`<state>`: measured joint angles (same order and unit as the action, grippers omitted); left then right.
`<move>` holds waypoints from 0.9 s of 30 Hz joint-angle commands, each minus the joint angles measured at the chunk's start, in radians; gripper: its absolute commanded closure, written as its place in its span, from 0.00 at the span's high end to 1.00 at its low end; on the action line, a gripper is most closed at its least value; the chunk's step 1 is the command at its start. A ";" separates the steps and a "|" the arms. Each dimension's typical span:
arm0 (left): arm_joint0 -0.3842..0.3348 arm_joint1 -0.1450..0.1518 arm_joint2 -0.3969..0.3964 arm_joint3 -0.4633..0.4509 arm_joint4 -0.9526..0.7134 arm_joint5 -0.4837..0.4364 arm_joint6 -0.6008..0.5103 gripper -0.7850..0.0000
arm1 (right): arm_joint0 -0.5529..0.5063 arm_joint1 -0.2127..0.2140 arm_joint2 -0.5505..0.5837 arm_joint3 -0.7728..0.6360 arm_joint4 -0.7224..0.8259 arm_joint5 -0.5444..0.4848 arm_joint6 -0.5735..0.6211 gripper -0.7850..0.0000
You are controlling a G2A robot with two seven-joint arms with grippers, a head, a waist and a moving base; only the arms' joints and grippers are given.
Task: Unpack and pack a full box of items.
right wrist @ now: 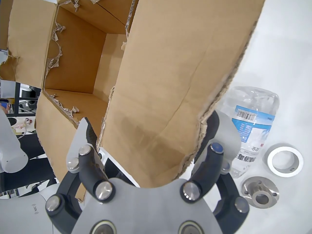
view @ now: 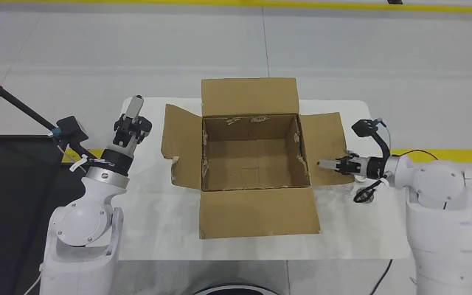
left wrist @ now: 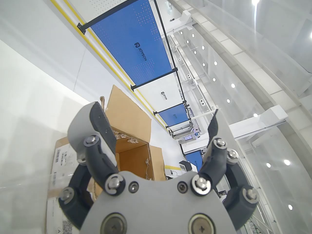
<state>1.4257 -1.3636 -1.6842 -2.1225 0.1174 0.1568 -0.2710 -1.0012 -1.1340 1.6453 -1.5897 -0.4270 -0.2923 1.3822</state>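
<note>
An open cardboard box (view: 251, 153) stands mid-table with all its flaps spread, and its inside looks bare. My right gripper (view: 323, 164) is over the box's right flap (right wrist: 175, 74). It is open (right wrist: 150, 120), and the flap's torn edge lies between its fingers without being pinched. Beside that flap, a clear water bottle (right wrist: 251, 120) lies on the white table (right wrist: 287, 49), with a metal ring (right wrist: 284, 160) and a metal flange (right wrist: 260, 192) next to it. My left gripper (view: 133, 118) is left of the box, raised and tilted upward. It is open (left wrist: 156, 113) and holds nothing.
A black pole with a small camera block (view: 68, 131) leans in at the table's left edge, close to my left arm. The box's left flap (view: 181, 147) points toward that arm. The white table's edge and dark things beyond it show past the right flap.
</note>
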 commanded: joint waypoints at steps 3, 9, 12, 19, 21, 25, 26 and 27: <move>0.000 0.000 0.000 0.000 0.000 0.000 0.000 1.00 | -0.008 0.006 -0.021 -0.020 -0.006 0.006 -0.017 1.00; 0.000 0.000 0.000 0.000 0.000 0.000 0.000 1.00 | -0.014 0.013 -0.060 -0.056 -0.024 0.039 -0.043 1.00; 0.000 0.000 0.000 0.000 0.000 0.000 0.000 1.00 | -0.016 0.016 -0.078 -0.074 -0.029 0.049 -0.052 1.00; 0.000 0.000 0.000 0.000 0.000 0.000 0.000 1.00 | -0.036 0.027 -0.095 -0.127 -0.048 0.075 -0.073 1.00; 0.000 0.000 0.000 0.000 0.000 0.000 0.000 1.00 | -0.055 0.032 -0.078 -0.154 -0.074 0.107 -0.088 1.00; 0.000 0.000 0.000 0.000 0.000 0.000 0.000 1.00 | -0.127 0.045 0.007 -0.232 -0.142 0.206 -0.114 1.00; 0.000 0.000 0.000 0.000 0.000 0.000 0.000 1.00 | -0.148 0.049 0.034 -0.252 -0.162 0.239 -0.114 1.00; 0.000 0.000 0.000 0.000 0.000 0.000 0.000 1.00 | -0.167 0.052 0.059 -0.271 -0.180 0.266 -0.114 1.00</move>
<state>1.4257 -1.3636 -1.6842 -2.1225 0.1174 0.1568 -0.2710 -1.1497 -1.0847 1.6775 -1.8432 -0.5894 -0.0570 1.2675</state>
